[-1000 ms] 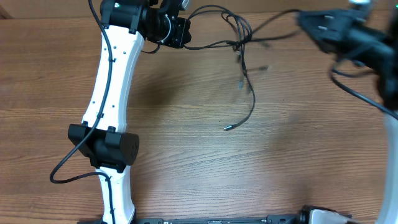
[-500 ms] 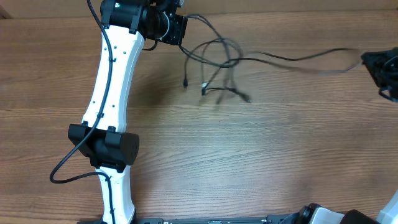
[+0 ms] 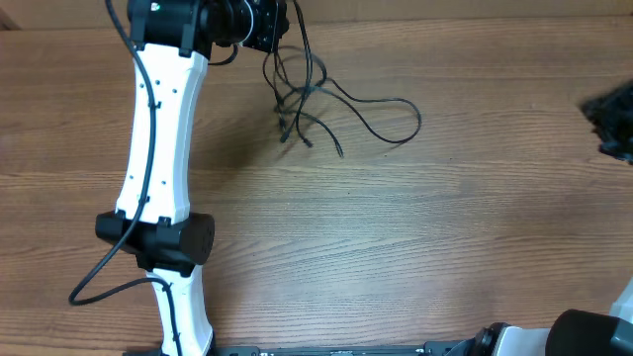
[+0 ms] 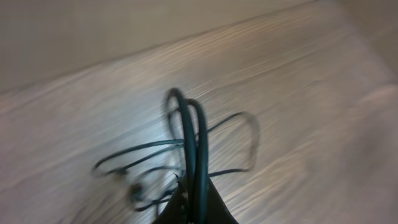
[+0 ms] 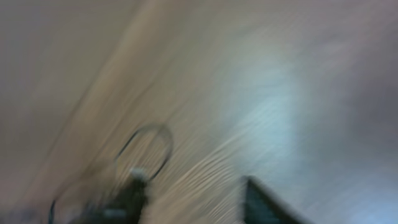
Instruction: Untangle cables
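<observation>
The left gripper (image 3: 269, 22) is clamped tight on the cables (image 3: 297, 97), two black strands running out side by side from between its fingertips in the left wrist view; from there the cables spread in a loose tangle over the wooden table (image 3: 396, 227), one loop reaching out to the right; the right gripper (image 3: 615, 124) sits at the table's right edge, well apart from the cables, too blurred to tell how its jaws stand.

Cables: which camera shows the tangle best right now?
Overhead: the cables show nearly whole and sharp, loops trailing from the left gripper across the table. Left wrist shows only blurred loops close up; right wrist is motion-smeared, with one faint loop.
</observation>
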